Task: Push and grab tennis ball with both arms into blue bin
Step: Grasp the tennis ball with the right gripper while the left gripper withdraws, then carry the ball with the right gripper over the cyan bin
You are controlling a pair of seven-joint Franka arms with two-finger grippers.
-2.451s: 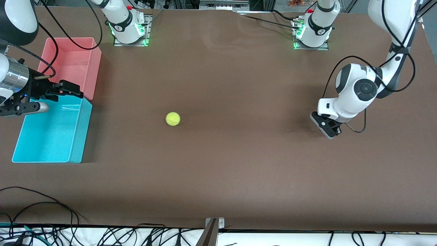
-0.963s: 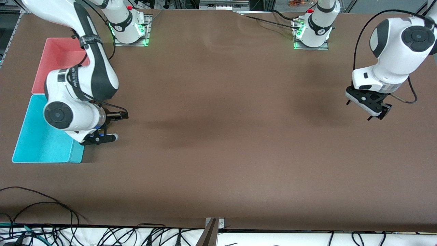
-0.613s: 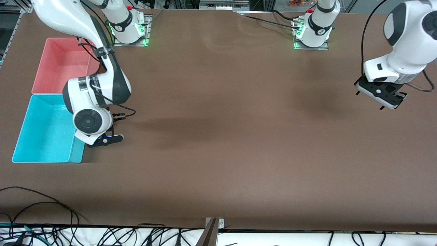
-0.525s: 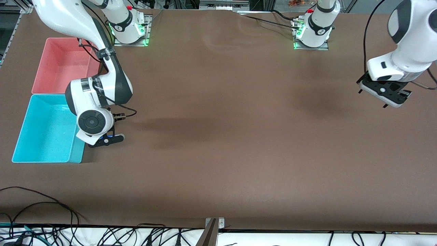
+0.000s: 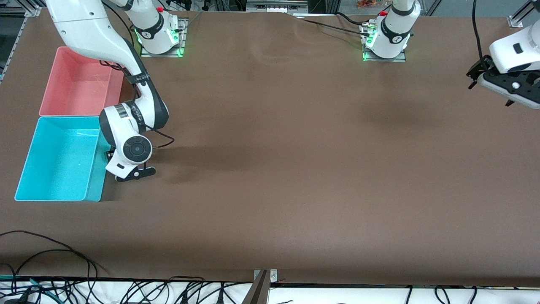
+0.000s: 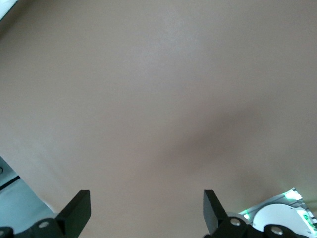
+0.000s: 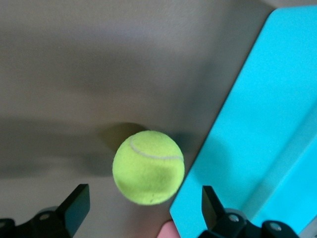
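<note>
The tennis ball (image 7: 148, 167) lies on the brown table right beside the outer wall of the blue bin (image 7: 257, 119). In the front view it is hidden under the right arm. My right gripper (image 7: 143, 198) is open, and the ball sits just beyond its fingertips, not yet between them. In the front view the right gripper (image 5: 130, 173) is low beside the blue bin (image 5: 59, 198), on the side toward the table's middle. My left gripper (image 5: 502, 84) is open and empty, raised over the left arm's end of the table. The left wrist view (image 6: 146, 198) shows mostly bare table.
A pink bin (image 5: 46, 84) stands against the blue bin, farther from the front camera; a bit of it shows in the right wrist view (image 7: 171, 230). Cables lie along the table's front edge (image 5: 50, 253).
The ball lay in the table's middle 2.5 s ago. The right arm swung from over the blue bin down beside it. The left gripper rose and withdrew toward its end of the table.
</note>
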